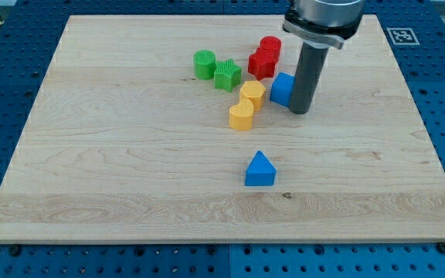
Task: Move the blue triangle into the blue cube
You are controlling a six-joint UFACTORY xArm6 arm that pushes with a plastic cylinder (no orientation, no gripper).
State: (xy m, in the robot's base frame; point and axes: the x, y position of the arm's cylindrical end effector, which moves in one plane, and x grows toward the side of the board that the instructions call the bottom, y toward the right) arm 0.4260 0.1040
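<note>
The blue triangle [259,170] lies alone on the wooden board [114,154], below the middle. The blue cube [282,89] sits higher up, at the right end of a cluster of blocks. My tip [300,110] rests on the board just to the right of the blue cube, touching or nearly touching its right side. The rod hides part of the cube's right edge. The tip is well above and to the right of the blue triangle.
Left of the blue cube stand a yellow hexagon [253,93] and a yellow block [241,116]. Above are a red cylinder [270,46] and a red block [261,64]. Further left are a green star [227,75] and a green cylinder [204,64].
</note>
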